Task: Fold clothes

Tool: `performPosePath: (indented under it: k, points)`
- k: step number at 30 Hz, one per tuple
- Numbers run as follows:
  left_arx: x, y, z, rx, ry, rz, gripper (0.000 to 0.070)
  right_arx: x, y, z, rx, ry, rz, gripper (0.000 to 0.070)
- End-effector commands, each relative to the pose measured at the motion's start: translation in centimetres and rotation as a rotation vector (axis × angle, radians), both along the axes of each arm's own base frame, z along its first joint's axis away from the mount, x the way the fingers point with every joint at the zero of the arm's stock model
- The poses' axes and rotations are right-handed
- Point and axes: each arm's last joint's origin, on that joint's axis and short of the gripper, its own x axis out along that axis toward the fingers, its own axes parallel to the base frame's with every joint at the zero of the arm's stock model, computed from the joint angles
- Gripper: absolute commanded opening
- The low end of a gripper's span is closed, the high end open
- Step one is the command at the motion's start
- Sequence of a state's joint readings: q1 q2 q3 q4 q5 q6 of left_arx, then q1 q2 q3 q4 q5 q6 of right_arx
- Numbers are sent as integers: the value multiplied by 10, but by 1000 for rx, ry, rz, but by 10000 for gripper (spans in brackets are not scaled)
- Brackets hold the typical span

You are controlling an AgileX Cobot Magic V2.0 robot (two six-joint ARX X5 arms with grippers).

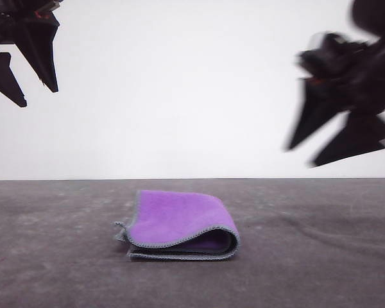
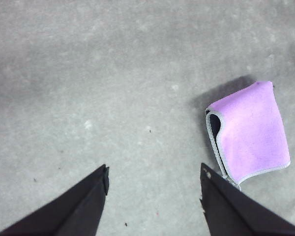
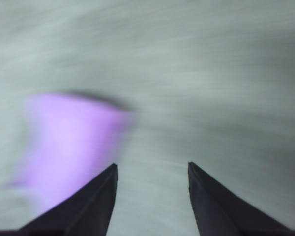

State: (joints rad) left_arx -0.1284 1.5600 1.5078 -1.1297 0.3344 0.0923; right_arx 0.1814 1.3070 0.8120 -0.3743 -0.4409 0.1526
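Observation:
The clothes (image 1: 179, 224) are one small cloth lying folded on the grey table, purple face up, with grey stitched edging and a dark inner layer showing at the open front edge. In the left wrist view the clothes (image 2: 250, 130) lie off to one side of the fingers. My left gripper (image 1: 38, 95) hangs high at the upper left, open and holding nothing (image 2: 155, 174). My right gripper (image 1: 301, 154) hovers high at the upper right, blurred, open and holding nothing (image 3: 152, 169). In its wrist view the clothes (image 3: 69, 142) are a purple smear.
The grey table surface (image 1: 321, 256) stretches around the cloth, with faint scuff marks on the right. A plain white wall (image 1: 179, 90) stands behind it.

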Motion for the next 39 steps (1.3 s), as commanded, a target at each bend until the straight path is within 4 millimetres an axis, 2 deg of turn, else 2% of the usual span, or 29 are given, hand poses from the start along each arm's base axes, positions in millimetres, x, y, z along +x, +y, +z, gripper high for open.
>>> performPosePath:
  k: [1, 6, 11, 12, 13, 14, 15, 17, 35, 39]
  points:
    - [2, 0, 2, 6, -16, -10, 354, -4, -10, 8, -102, -45, -2, 291]
    - [2, 0, 2, 7, -18, -12, 354, -21, -36, 23, -174, -65, -88, 291]
    - [2, 0, 2, 6, -17, -12, 352, -28, -43, 31, -173, -93, -115, 281]
    - [1, 0, 2, 7, -15, -13, 322, -28, -43, 31, -173, -92, -113, 195]
    - [1, 0, 2, 8, -13, -15, 240, -28, -43, 31, -175, -92, -110, 105]
    - [1, 0, 2, 10, -11, -20, 98, -28, -43, 31, -178, -92, -105, 10]
    - [1, 0, 2, 12, -11, -24, 44, -28, -43, 31, -179, -94, -101, 4]
    - [1, 0, 2, 13, -12, -27, 7, -28, -42, 31, -178, -98, -98, 6]
    - [1, -1, 2, 2, -11, -1, 17, -25, -42, 34, -144, -128, -129, 6]
    - [2, 3, 4, 26, -63, -54, 17, -25, -42, 34, -143, -128, -129, 6]
